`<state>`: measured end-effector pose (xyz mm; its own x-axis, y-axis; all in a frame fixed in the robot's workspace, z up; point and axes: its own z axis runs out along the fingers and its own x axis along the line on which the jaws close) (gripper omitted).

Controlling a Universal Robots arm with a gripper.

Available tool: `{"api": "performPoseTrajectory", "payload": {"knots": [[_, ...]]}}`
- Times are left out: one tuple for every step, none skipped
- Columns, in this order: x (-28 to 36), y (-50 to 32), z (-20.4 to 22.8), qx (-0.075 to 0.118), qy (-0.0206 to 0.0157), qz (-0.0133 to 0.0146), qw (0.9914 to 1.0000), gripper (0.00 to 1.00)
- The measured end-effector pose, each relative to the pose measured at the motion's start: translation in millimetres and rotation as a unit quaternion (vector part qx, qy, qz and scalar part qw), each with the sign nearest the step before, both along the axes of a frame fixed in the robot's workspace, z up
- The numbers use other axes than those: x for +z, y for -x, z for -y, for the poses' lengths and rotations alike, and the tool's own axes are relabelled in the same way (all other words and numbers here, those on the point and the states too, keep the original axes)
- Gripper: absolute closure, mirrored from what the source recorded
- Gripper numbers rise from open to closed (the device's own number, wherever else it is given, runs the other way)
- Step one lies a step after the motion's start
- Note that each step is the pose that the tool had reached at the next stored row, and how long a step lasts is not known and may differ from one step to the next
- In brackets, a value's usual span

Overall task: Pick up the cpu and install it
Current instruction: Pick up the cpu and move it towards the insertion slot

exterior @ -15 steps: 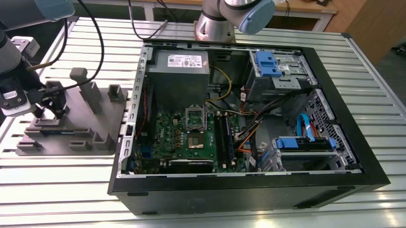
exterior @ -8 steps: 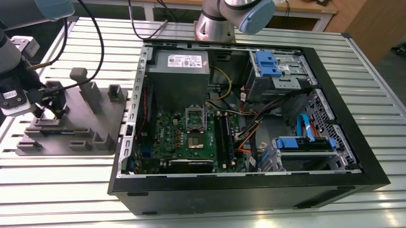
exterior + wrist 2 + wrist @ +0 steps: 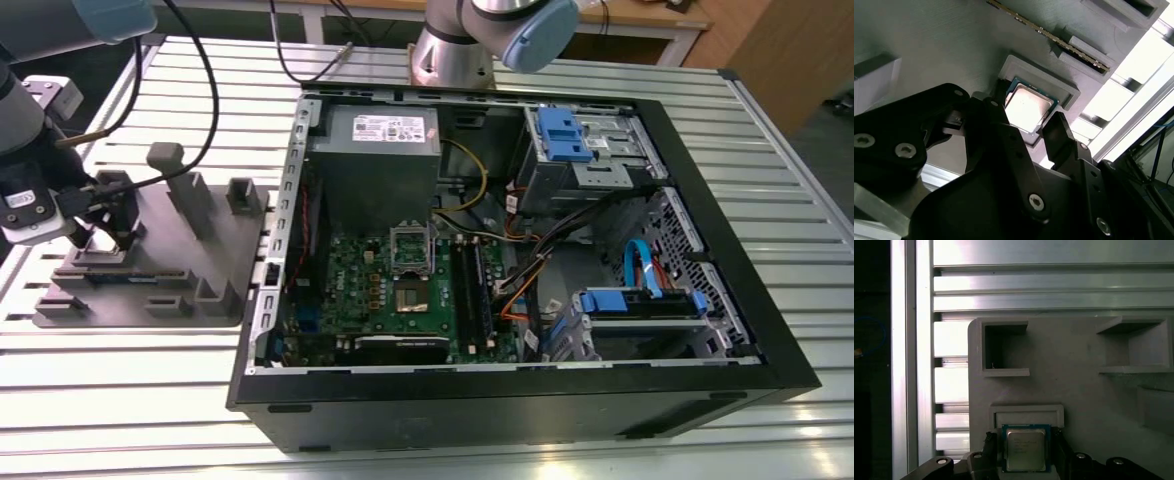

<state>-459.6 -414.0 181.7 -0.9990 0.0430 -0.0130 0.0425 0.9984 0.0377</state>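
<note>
A: Work surface?
B: Silver ribbed aluminium-slat table [image 3: 134, 400], spanning the frame, evenly lit.
A: Beyond it?
B: Brown wooden furniture panel [image 3: 774, 45], upper right; dark grey floor [image 3: 827, 130] below it.

Silvery metal-topped cpu [image 3: 1025, 448], matt grey plastic tray [image 3: 1079, 390], glossy ribbed metal table [image 3: 1054, 290]
</note>
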Motion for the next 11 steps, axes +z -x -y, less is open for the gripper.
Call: {"api": "performPoseTrajectory", "payload": {"knots": [[0.0, 0.0, 0.0, 0.000, 0.0000, 0.0000, 1.00000, 0.44], [0.1, 0.0, 0.0, 0.000, 0.0000, 0.0000, 1.00000, 0.44], [0.2, 0.0, 0.0, 0.000, 0.0000, -0.0001, 1.00000, 0.44], [0.2, 0.0, 0.0, 0.000, 0.0000, 0.0000, 1.00000, 0.44], [0.4, 0.0, 0.0, 0.000, 0.0000, 0.0000, 1.00000, 0.44], [0.7, 0.0, 0.0, 0.000, 0.0001, -0.0001, 1.00000, 0.44], [0.8, 0.0, 0.0, 0.000, 0.0000, 0.0000, 1.00000, 0.44], [0.8, 0.0, 0.0, 0.000, 0.0000, 0.0000, 1.00000, 0.44], [0.8, 0.0, 0.0, 0.000, 0.0000, 0.0000, 1.00000, 0.44], [0.8, 0.0, 0.0, 0.000, 0.0000, 0.0000, 1.00000, 0.44], [0.8, 0.0, 0.0, 0.000, 0.0000, 0.0000, 1.00000, 0.44]]}}
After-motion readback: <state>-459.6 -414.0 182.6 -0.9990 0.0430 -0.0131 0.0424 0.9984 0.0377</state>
